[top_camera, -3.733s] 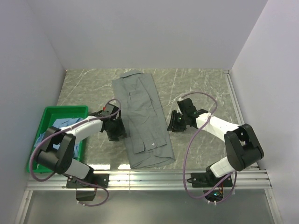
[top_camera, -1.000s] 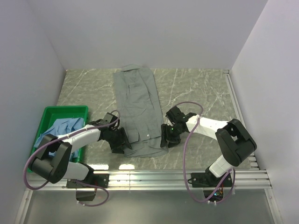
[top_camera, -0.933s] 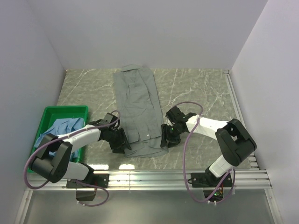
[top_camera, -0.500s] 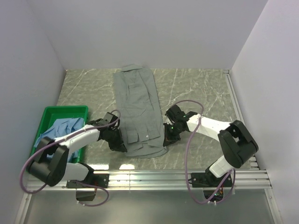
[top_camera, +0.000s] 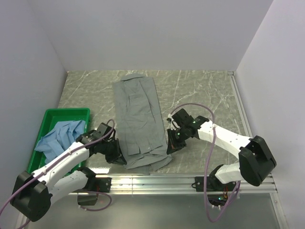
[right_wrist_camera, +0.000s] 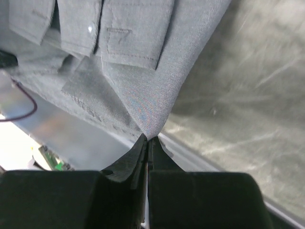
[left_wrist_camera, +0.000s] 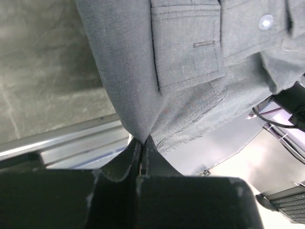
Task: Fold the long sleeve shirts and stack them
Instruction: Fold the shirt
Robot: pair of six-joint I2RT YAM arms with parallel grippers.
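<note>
Both claws, open beside the grey shirt point(top_camera: 137, 112) a second ago, have pinched shut: the left claw point(left_wrist_camera: 141, 144) and right claw point(right_wrist_camera: 147, 139) each grip a near corner, and the hem has lifted off the table point(top_camera: 205, 90).

A shirt point(top_camera: 137, 114) lies lengthwise down the middle of the table point(top_camera: 209, 95), collar at the far end. The left gripper point(top_camera: 119, 155) pinches its near left corner and the right gripper point(top_camera: 171, 145) its near right corner. A bin point(top_camera: 66, 111) sits left of it, with the other shirt point(top_camera: 59, 137) heaped inside.
</note>
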